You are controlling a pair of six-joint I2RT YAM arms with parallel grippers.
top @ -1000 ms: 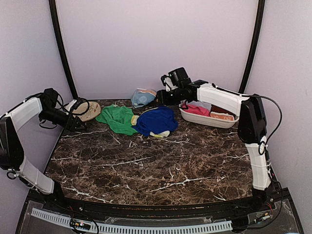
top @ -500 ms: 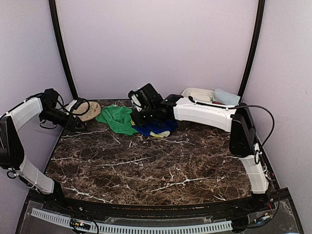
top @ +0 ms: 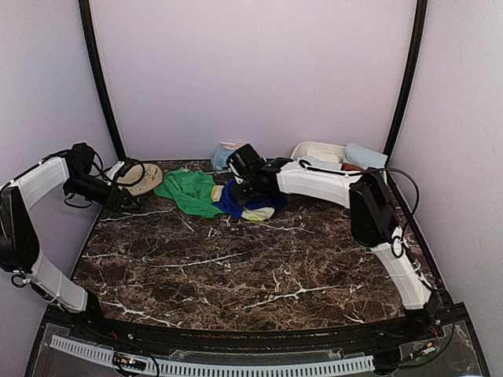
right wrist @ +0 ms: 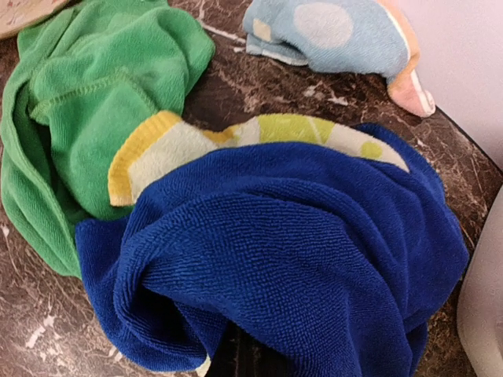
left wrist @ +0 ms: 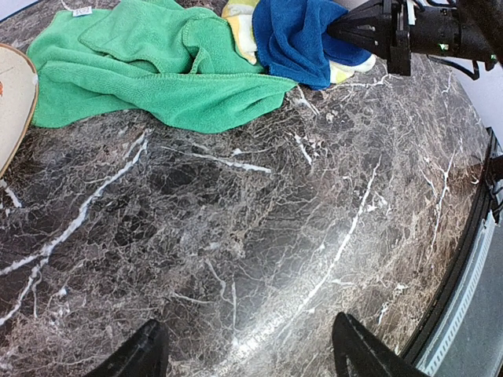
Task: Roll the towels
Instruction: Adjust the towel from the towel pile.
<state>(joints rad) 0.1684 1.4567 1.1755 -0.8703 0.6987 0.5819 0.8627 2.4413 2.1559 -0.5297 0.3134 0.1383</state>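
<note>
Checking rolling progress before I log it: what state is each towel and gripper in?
Green towel, unrolled, lying crumpled.
Royal blue towel, unrolled, bunched, pinched.
Patterned towel, unrolled, partly under the royal blue towel.
Light blue towel, unrolled, crumpled.
Left gripper, open, empty.
Right gripper, shut on the royal blue towel.

Left arm (top: 39, 179) folded at the table's (top: 236, 267) left edge, fingers (left wrist: 135, 357) apart; right arm (top: 314, 179) stretched out, fingers (left wrist: 355, 28) pinching the blue towel (right wrist: 299, 259).
</note>
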